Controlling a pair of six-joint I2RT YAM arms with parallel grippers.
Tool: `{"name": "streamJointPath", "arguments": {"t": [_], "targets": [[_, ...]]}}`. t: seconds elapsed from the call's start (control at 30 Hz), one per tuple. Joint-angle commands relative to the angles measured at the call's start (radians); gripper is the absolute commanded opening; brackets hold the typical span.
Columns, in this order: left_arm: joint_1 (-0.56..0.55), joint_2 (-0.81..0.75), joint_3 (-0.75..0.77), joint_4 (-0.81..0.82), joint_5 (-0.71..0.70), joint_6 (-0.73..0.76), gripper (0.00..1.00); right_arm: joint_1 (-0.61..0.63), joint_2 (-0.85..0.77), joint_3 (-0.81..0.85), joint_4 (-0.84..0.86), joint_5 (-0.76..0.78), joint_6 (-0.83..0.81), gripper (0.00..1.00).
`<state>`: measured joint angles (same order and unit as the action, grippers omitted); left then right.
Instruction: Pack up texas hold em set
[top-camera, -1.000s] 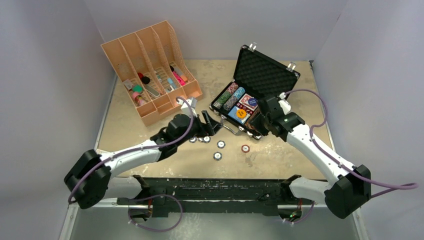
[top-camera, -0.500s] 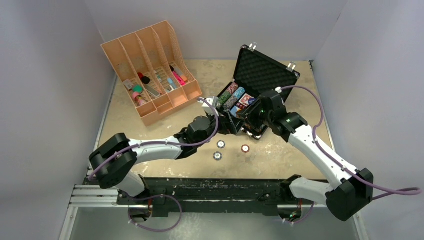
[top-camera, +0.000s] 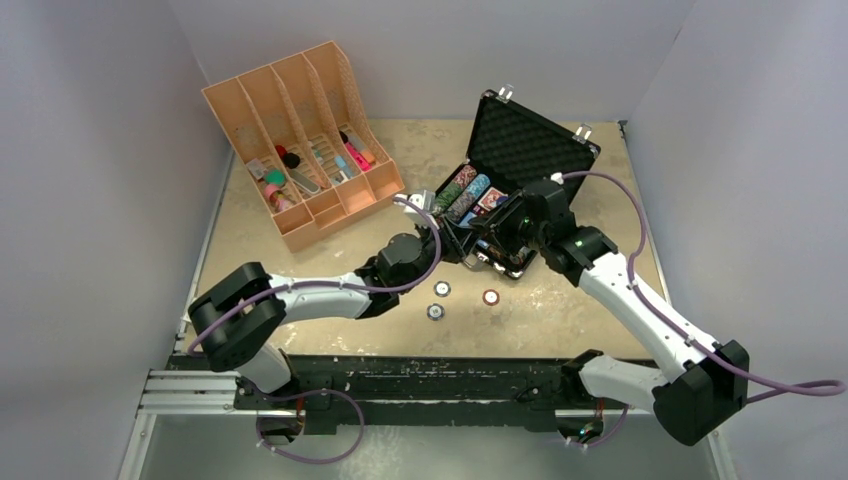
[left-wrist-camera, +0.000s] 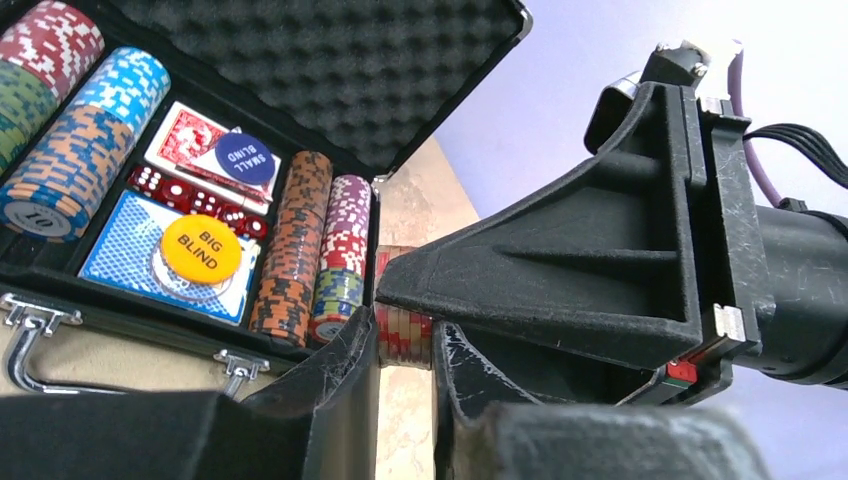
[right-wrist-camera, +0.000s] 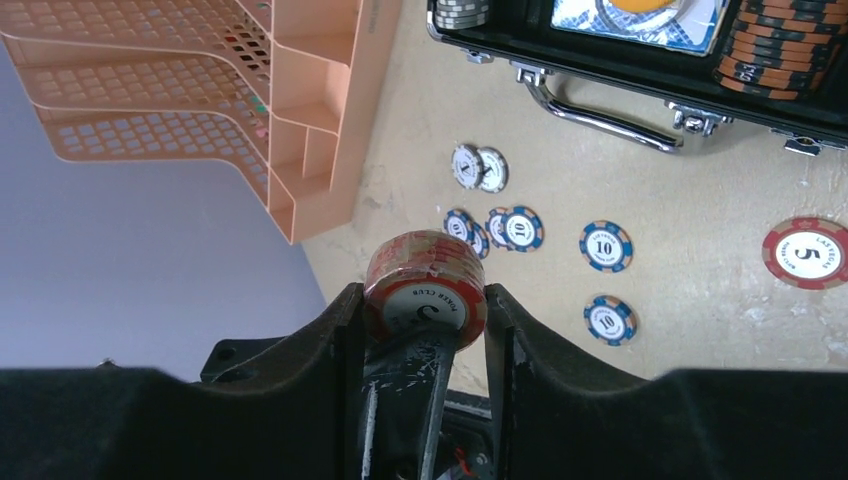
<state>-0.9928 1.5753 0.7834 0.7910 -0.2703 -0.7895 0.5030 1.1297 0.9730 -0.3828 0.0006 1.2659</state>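
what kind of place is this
Probably a lab robot test booth: plain white walls box in a scuffed tabletop, the left arm and right arm sit on a black rail, and the orange organiser looks staged.

Counter (top-camera: 590, 300): beige, scuffed | open black briefcase (top-camera: 522, 150) stands on it | orange slotted organiser (top-camera: 300, 110) to the briefcase's left, close by | loose poker chips (right-wrist-camera: 605, 246) scattered in front of the briefcase's handle, mostly blue-edged, plus a white pair (right-wrist-camera: 478, 168) and one red chip (top-camera: 491, 297)
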Motion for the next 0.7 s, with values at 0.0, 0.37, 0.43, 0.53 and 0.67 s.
{"name": "streamJointPath", "arguments": {"t": [0.0,0.37,0.43,0.53,0.67], "targets": [[0.001,0.001,0.039,0.078,0.047,0.028,0.05,-0.003,-0.013,0.011,0.084,-0.005,-0.068,0.47],[0.141,-0.176,0.037,-0.211,0.273,0.082,0.0,-0.122,-0.009,0.075,0.384,-0.302,-0.707,0.95],[0.176,-0.233,0.037,-0.281,0.322,0.103,0.0,-0.141,0.002,0.082,0.422,-0.408,-0.815,0.98],[0.215,-0.325,0.046,-0.397,0.414,0.172,0.0,-0.149,0.016,0.081,0.511,-0.627,-0.915,0.97],[0.237,-0.43,0.07,-0.493,0.539,0.259,0.0,-0.149,0.028,0.069,0.642,-0.902,-0.979,0.89]]}}
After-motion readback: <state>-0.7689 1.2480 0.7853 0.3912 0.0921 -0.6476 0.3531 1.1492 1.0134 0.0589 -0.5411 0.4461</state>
